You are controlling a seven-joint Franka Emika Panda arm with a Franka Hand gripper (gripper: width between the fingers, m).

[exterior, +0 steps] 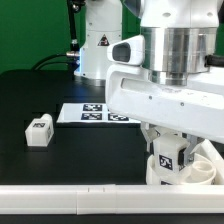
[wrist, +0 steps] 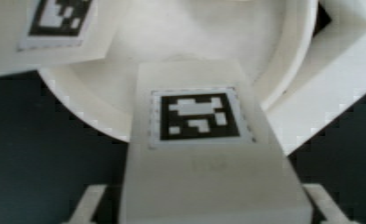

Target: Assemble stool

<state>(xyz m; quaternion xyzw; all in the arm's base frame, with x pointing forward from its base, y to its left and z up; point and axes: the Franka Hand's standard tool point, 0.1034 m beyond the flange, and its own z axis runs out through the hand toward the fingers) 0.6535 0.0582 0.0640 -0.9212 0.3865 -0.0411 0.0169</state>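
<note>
While a spare leg point(exterior: 38, 131) sits alone on the black table point(exterior: 40, 95) toward the exterior view's left, the hand point(exterior: 166, 142) is clamped partway shut on the gripped leg point(exterior: 165, 160), holding it upright over the round white seat point(exterior: 203, 168) at the right, just behind the white rail point(exterior: 60, 196). Can't tell if it's in a socket. Only markings are black-and-white square tags: some on the legs, several on the marker board point(exterior: 90, 113). Wrist view shows a third leg point(wrist: 64, 25) by the seat's rim.
</note>
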